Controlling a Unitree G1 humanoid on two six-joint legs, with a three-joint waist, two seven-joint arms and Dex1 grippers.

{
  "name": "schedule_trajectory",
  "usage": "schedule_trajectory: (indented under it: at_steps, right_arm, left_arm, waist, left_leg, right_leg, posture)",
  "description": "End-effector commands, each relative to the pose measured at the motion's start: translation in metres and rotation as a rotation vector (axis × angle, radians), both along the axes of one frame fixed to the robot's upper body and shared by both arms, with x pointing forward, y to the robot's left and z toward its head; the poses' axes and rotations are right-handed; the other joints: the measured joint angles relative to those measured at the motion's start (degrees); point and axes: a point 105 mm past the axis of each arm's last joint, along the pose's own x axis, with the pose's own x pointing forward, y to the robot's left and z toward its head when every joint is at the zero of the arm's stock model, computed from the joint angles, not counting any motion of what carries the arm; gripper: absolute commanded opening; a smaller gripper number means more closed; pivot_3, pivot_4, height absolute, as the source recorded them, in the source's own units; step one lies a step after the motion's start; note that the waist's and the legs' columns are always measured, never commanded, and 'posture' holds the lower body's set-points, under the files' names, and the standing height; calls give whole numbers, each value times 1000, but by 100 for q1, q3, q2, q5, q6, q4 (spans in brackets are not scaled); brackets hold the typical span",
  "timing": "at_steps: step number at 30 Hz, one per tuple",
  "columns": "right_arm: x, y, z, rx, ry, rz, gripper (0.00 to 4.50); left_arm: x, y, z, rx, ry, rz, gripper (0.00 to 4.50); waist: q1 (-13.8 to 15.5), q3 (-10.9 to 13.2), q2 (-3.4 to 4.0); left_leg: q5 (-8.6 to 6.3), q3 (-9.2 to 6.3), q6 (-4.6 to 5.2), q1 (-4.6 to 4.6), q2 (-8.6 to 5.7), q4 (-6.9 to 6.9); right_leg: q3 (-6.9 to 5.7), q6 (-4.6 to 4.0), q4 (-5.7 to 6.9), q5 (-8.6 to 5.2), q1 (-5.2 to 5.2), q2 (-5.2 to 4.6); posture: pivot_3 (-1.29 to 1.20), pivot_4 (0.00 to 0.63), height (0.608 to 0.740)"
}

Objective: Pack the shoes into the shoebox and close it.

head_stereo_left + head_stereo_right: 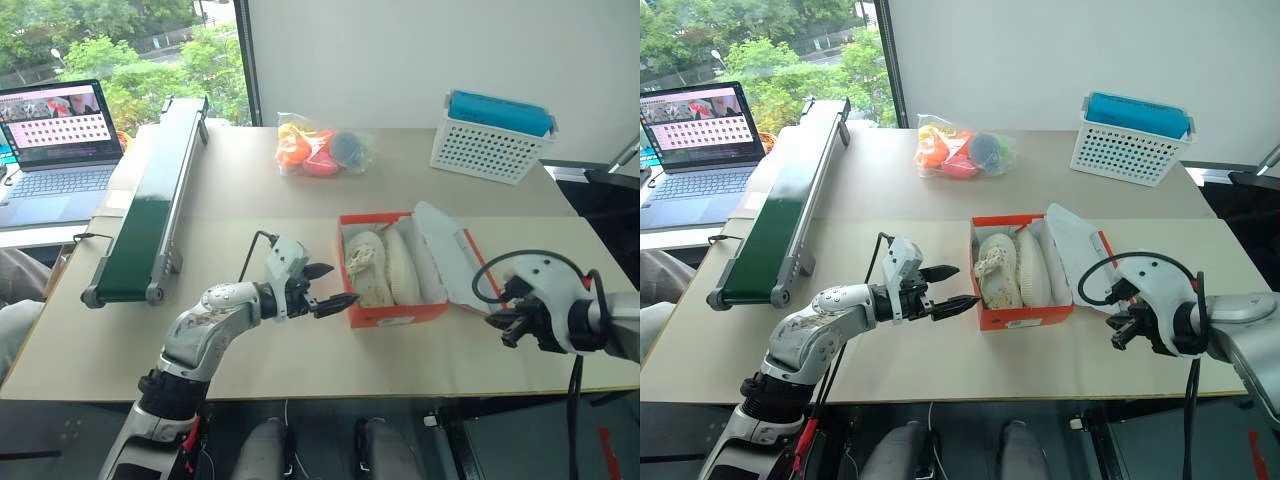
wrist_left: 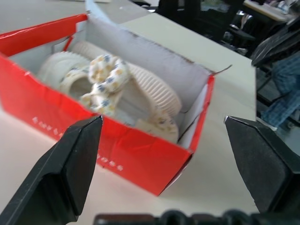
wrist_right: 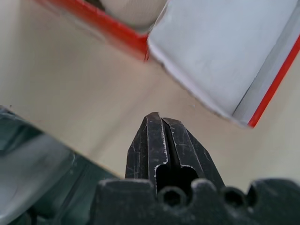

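The red shoebox stands open in the middle of the table, its lid folded back to the right with the white inside up. Both cream shoes lie side by side inside the box; one has a flowered bow. My left gripper is open, level, just left of the box's front left corner and pointing at it, apart from it. My right gripper is shut on nothing. It hangs right of the lid near the table's front edge, tips pointing down beside the lid's corner.
A green conveyor belt runs along the left of the table, with a laptop beyond it. A clear bag of coloured toys lies at the back. A white lattice basket with a blue top stands back right.
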Motion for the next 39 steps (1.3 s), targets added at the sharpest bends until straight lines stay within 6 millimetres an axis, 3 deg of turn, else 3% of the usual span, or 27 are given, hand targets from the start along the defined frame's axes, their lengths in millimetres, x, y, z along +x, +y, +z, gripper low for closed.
schedule_trajectory:
  at_steps: [1, 3, 5, 10, 16, 22, 27, 33, 39]
  right_arm:
    - [27, -5, -9, 129, -38, -232, 96]
    - [54, -8, -4, 370, -113, -419, 96]
    - [65, -20, -12, 543, -102, -581, 96]
    - [54, -38, -19, 572, -37, -612, 96]
    - [47, -52, -39, 559, 62, -719, 96]
    - [76, -46, -53, 701, 131, -940, 96]
    - [99, -63, -66, 831, 120, -1156, 96]
    - [111, -93, -83, 968, 33, -1402, 96]
    - [131, -87, -83, 1194, -29, -1486, 96]
  left_arm:
    - [1, -6, 10, -15, -46, -25, 4453]
    - [1, -7, 11, -17, -46, -29, 4453]
    - [2, -8, 12, -18, -46, -32, 4453]
    - [4, -8, 12, -15, -47, -30, 4453]
    - [6, -6, 10, -14, -44, -17, 4453]
    - [8, -6, 14, -21, -52, -7, 4453]
    - [10, -4, 15, -13, -62, 0, 4453]
    - [13, 0, 19, -14, -75, 14, 4453]
    - [15, 1, 21, -9, -84, 21, 4453]
  waist:
    - [-15, -2, -14]
    - [-13, -1, -15]
    - [1, 1, -13]
    - [162, 2, -2]
    - [60, 2, -3]
    - [-113, -1, 2]
    - [-68, -2, 4]
    - [-33, -2, 3]
    - [-122, -2, 2]
  left_leg:
    - [0, 0, 0, 1, 2, -1]
    - [1, 3, -2, -2, 1, 4]
    - [7, 2, -8, -5, -2, -3]
    - [7, 4, -1, -20, -14, -2]
    - [-1, 10, 13, -13, -14, 6]
    - [6, 11, 8, 11, -7, -2]
    - [9, 12, 4, 2, -15, -8]
    - [3, 14, 14, 7, -20, 2]
    - [-1, 3, 20, 64, -11, -9]
  right_leg:
    - [0, -6, -2, 3, 0, 2]
    - [4, -39, 1, 24, -4, 4]
    - [9, -39, 5, 25, -9, 5]
    - [-7, -31, 7, 24, -12, -5]
    - [3, -28, 3, 26, -2, -7]
    - [17, -34, 9, 29, 10, 6]
    - [12, -28, 10, 25, 5, 2]
    - [10, -21, -6, 27, 29, -3]
    - [0, -8, -63, 28, 106, 6]
  posture:
    - [0, 150, 699]
    - [0, 150, 699]
    - [0, 150, 699]
    - [0, 150, 699]
    - [0, 150, 699]
    - [0, 150, 699]
    - [0, 150, 699]
    - [0, 150, 699]
    - [0, 150, 699]
